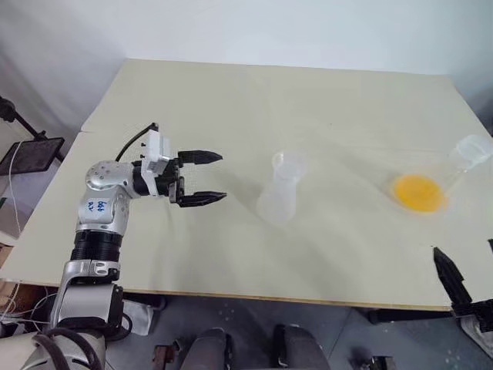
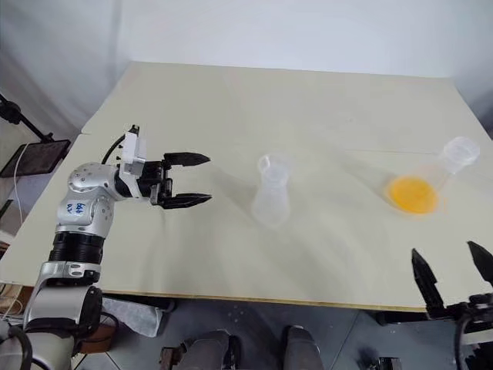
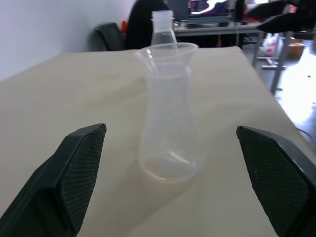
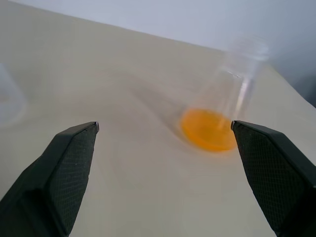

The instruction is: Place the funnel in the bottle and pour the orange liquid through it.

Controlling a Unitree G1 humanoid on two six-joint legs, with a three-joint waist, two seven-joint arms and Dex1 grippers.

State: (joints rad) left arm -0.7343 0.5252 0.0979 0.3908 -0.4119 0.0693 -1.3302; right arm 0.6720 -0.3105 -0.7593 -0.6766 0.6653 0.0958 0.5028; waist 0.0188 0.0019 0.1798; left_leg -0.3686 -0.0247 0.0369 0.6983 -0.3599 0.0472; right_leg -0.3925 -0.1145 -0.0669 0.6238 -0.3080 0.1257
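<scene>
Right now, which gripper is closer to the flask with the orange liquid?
Right. The right gripper sits open at the table's near edge, just short of the flask holding the orange liquid. The left gripper, also open, is across the table, beyond the small bottle.

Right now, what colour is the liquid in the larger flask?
Bright orange-yellow liquid, a shallow pool in the flask; clearest in the right wrist view.

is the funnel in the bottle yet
Yes. The funnel sits in the neck of the upright bottle, its rim flaring above the mouth. The left gripper is open, clear of it.
</scene>
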